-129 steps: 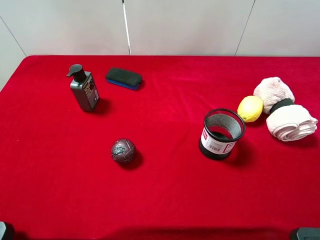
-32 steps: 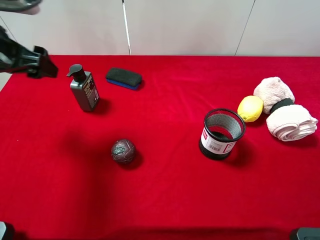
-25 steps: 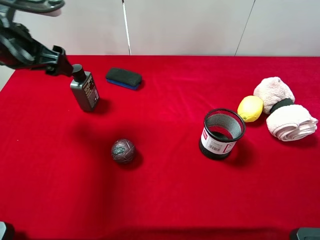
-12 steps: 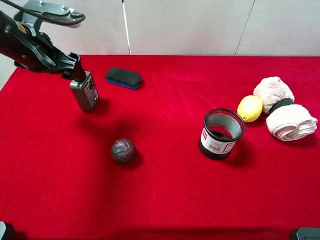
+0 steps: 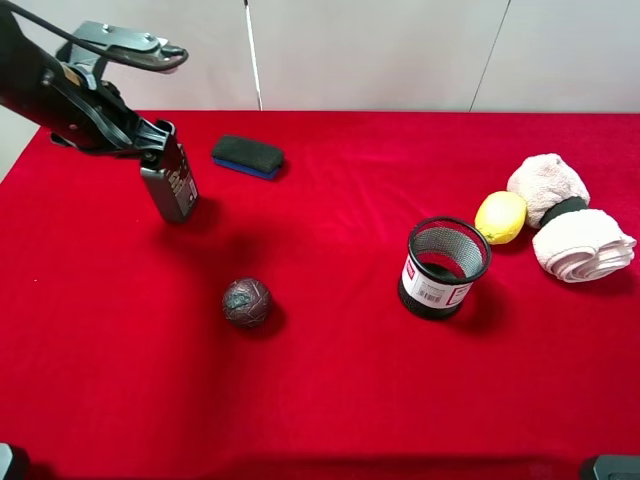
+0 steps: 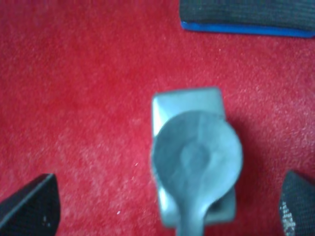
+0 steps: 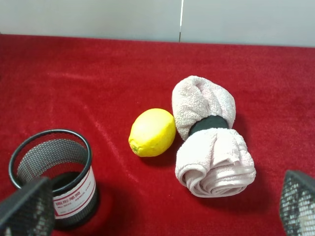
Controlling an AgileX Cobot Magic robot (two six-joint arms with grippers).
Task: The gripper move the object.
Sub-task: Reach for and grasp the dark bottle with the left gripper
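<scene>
The dark grey pump bottle point(image 5: 172, 185) stands upright on the red cloth at the back left. My left gripper point(image 5: 158, 140) hangs right over its black pump head and hides it in the high view. In the left wrist view I look straight down on the bottle point(image 6: 194, 152), which lies between the two spread fingertips of the left gripper point(image 6: 165, 209); the jaws are open and do not touch it. My right gripper point(image 7: 157, 209) is open and empty, and is not in the high view.
A dark eraser block point(image 5: 247, 156) lies just right of the bottle, also in the left wrist view point(image 6: 246, 14). A dark ball point(image 5: 246, 302) sits nearer the front. A black mesh cup point(image 5: 445, 268), a lemon point(image 5: 500, 217) and rolled towels point(image 5: 565, 220) are at the right.
My left arm has come in from the left edge and moved right until the gripper is over the bottle's pump head. The bottle and other things have not moved.
</scene>
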